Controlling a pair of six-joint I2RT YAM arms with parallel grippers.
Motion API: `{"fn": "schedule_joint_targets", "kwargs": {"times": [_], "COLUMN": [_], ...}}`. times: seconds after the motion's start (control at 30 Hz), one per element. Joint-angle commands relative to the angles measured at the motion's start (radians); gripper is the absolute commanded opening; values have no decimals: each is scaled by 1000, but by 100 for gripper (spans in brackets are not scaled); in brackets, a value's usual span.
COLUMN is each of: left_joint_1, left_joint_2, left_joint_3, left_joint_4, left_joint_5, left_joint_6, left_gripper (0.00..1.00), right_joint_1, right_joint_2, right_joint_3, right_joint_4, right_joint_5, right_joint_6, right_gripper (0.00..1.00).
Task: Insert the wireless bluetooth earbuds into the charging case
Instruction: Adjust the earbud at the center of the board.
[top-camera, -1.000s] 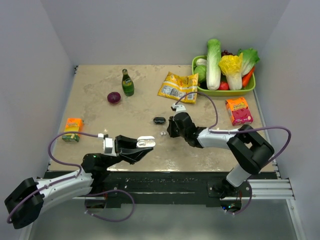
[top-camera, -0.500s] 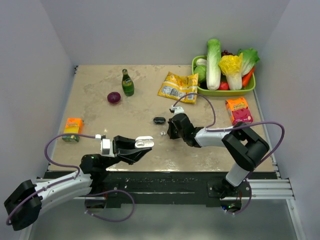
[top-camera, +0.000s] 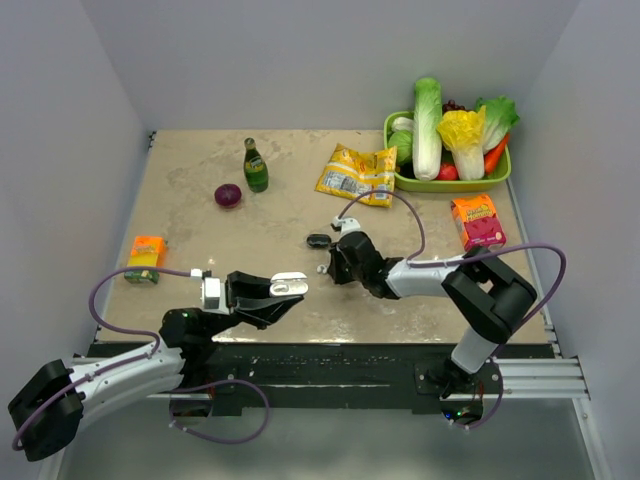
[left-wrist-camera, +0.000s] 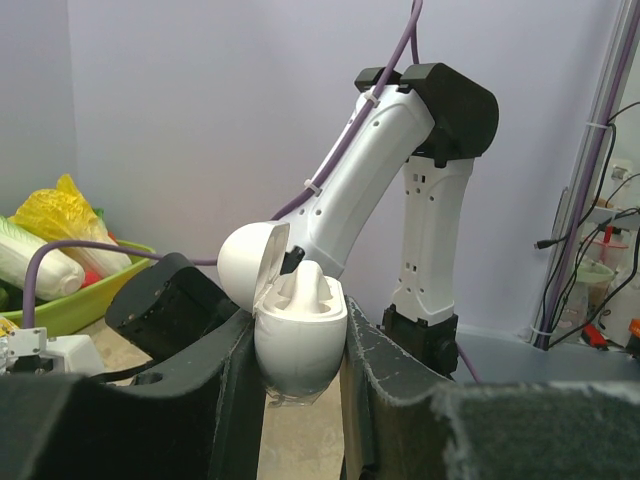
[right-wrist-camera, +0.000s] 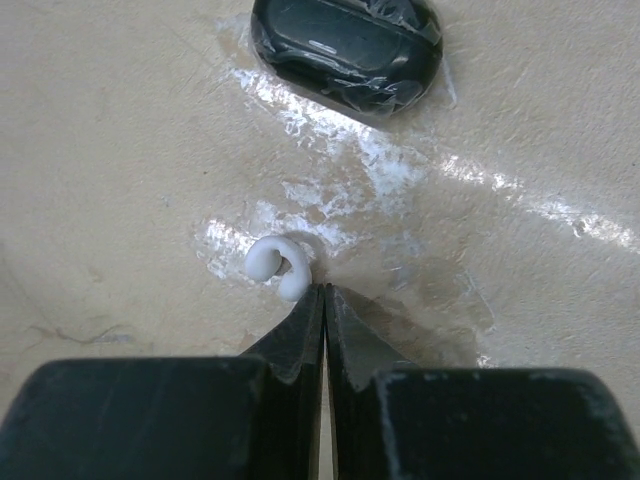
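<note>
Closing on nothing, by the look of it.

- Item: right end effector. Change: its jaws stood slightly apart a second ago and are now clenched tip to tip. The arm has also crept toward the bottom of the overhead view. Nothing is visible between the jaws.
- Item: small glossy white curled plastic earbud. Location: flat on the beige speckled worktop, centre of the right wrist frame, just beyond the clenched tips and a little to their left. Whether it touches them cannot be told. Judgement: the grasp has missed, so this earbud remains to be picked up, probably after reopening and re-centring.
- Item: black glossy oval object in clear wrap. Location: top of the same frame, apart from the earbud.
- Item: left end effector. State: partly open, grasping the smooth white oval plastic charging case by its sides. Position: raised off the worktop at lower left of the overhead view, little changed.
- Case detail: lid hinged back. Whether the white form inside is a seated earbud cannot be told.
</note>
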Motion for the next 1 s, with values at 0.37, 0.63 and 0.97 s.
{"fn": "schedule_joint_targets", "kwargs": {"times": [0.37, 0.63, 0.97], "left_joint_1": [6, 6, 6], "left_joint_2": [0, -1, -12], "left_joint_3": [-196, -195, -202], "left_joint_4": [66, 68, 66], "left_joint_5": [-9, -8, -17], "left_joint_6": [6, 6, 8], "left_gripper": [0, 0, 0], "right_joint_1": [52, 52, 143], "right_joint_2": [-51, -114, -125], "right_joint_3": [-9, -12, 98], "right_joint_4": [-14, -50, -159], "right_joint_5": [5, 61, -110], "right_joint_6": [21, 12, -229], "right_gripper": [4, 19, 35]}}
